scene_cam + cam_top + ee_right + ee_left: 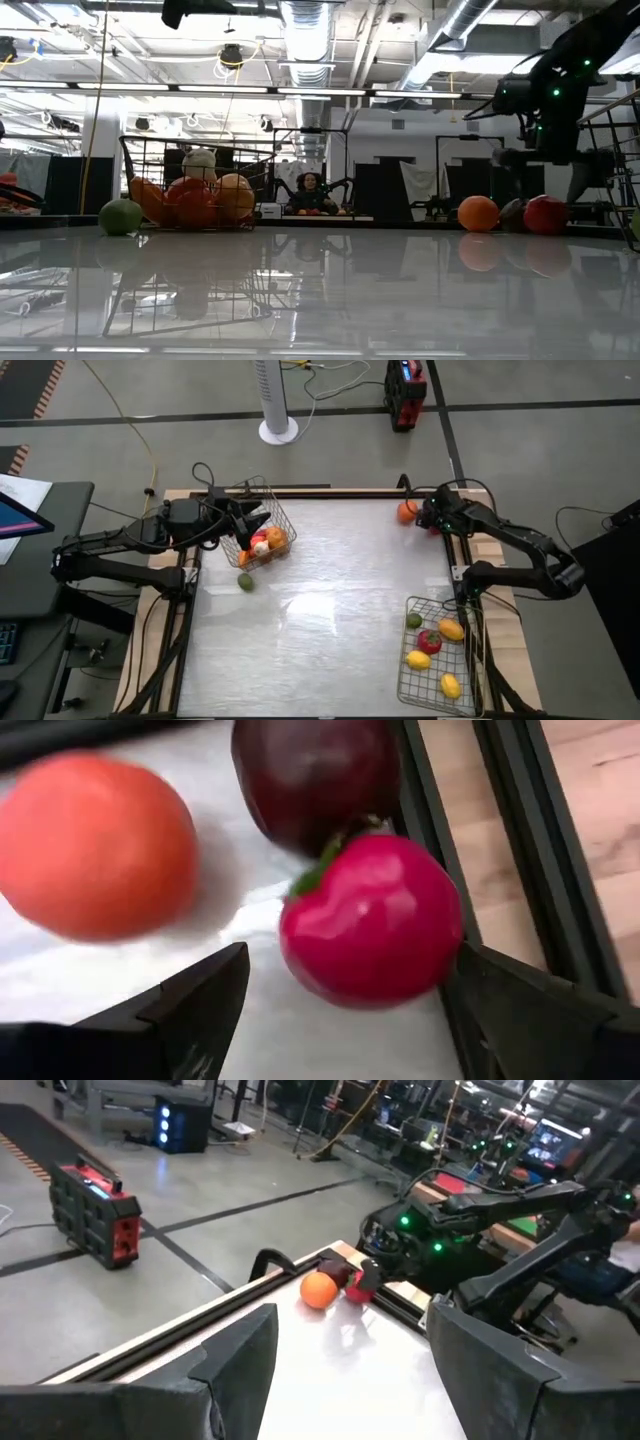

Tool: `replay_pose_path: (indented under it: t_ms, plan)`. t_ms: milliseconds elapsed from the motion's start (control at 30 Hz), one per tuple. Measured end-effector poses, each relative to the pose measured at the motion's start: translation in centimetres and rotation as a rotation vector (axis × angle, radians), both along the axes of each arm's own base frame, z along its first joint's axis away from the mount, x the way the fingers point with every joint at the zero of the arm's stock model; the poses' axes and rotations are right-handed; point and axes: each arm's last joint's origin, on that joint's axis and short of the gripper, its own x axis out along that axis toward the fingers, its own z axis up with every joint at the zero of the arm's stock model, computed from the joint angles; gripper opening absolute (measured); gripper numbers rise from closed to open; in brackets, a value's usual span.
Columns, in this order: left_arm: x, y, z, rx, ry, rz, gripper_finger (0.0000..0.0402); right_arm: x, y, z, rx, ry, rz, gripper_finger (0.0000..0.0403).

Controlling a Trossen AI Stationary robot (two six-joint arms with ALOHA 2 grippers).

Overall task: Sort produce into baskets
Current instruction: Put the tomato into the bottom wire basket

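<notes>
A: So, going from the left: the left gripper [258,518] sits over the left basket [281,510] at the table's far left corner, its fingers [235,1365] spread apart with nothing between them; the basket leans over and holds an orange fruit [276,538], something white [260,545] and red pieces; a lime [245,582] lies on the table [320,630] just outside it.

B: And further right?

A: At the far right corner the right gripper [425,515] hangs over a small cluster; its fingers [200,1005] are parted above a shiny red fruit [370,920] with a green stem, not pressing on it; a dark red fruit [315,775] touches that one from behind, and an orange [95,845] lies just beside them.

B: The other basket?

A: The right basket [408,685] is at the near right, well apart from the gripper; it holds a lime [414,621], a tomato [429,641] and three lemons [450,686].

B: Any writing to read?

A: None that I can make out; a red and black box [404,390] on the floor beyond the table shows a lit panel, but nothing legible.
</notes>
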Motion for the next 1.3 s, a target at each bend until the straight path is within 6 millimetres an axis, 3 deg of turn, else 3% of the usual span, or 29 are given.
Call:
replay_pose_path:
  t_ms: [500, 900, 1300]
  plan:
    - [0.0, 0.1, 0.1, -0.001, -0.01, 0.032, 0.0245, -0.6, 0.6, -2.2, 0.023, 0.019, 0.006, 0.0378]
    - [-0.1, 0.2, 0.1, -0.001, -0.015, 0.062, 0.0245, -0.6, 0.9, -2.8, 0.052, 0.047, 0.145, 0.0279]
    - [0.0, 0.1, 0.1, 0.003, -0.01, 0.031, 0.0245, 0.2, 1.8, -2.9, 0.112, 0.018, 0.23, 0.0216]
